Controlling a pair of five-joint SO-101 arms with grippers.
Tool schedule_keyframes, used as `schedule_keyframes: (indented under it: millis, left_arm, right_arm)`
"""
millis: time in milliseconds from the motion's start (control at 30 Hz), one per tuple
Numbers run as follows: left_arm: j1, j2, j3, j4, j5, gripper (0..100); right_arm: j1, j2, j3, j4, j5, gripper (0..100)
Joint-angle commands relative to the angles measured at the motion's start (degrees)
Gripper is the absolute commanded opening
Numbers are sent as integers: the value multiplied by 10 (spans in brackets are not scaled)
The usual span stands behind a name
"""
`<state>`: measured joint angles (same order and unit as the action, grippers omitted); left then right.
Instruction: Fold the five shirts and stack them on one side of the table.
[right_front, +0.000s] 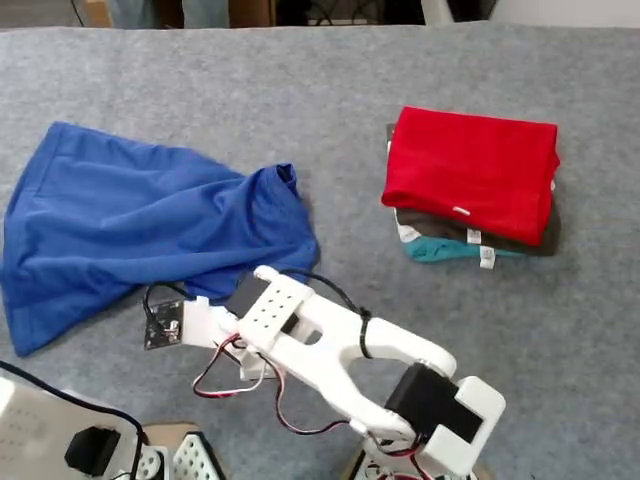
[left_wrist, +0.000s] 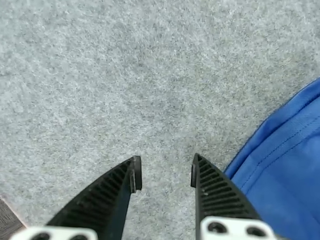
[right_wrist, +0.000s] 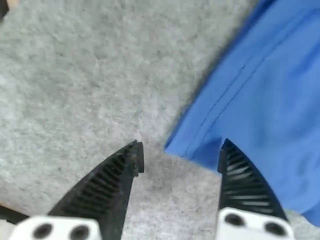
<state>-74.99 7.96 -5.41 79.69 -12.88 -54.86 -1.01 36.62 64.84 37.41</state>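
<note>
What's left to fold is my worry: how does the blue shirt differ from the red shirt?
The blue shirt lies spread out and rumpled, unfolded; the red shirt is folded into a neat rectangle. The blue shirt lies straight on the table; the red shirt tops a stack of folded shirts. The blue shirt covers more table than the red shirt. Both are plain, single-coloured.

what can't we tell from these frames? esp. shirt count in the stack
- High view: the red shirt covers the folded ones below. Edges of a brown shirt and a teal shirt peek out; any further one is hidden.
- High view: the white arm overlaps the blue shirt at its near edge.
- Both wrist views: the frame edge cuts off the blue shirt, so its full shape is unreadable there.
</note>
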Motion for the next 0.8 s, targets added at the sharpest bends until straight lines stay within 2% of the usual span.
schedule_keyframes:
  millis: [0, 233, 500, 567, 700, 767]
  left_arm:
    - [7, -4, 19, -18, -4, 181]
    - [5, -9, 24, -16, -4, 181]
    - [5, -9, 24, -18, -4, 181]
    - [5, -9, 24, -18, -4, 181]
    - [5, -10, 24, -18, -4, 181]
    - [7, -10, 24, -16, -4, 181]
  right_arm:
    - [8, 12, 0, -12, 0, 251]
    - [6, 57, 0, -59, -1, 250]
    - [22, 91, -2, -63, -1, 241]
    - [31, 91, -2, -63, -1, 186]
    - [50, 88, -2, -69, -4, 12]
    - [60, 87, -4, -76, -4, 32]
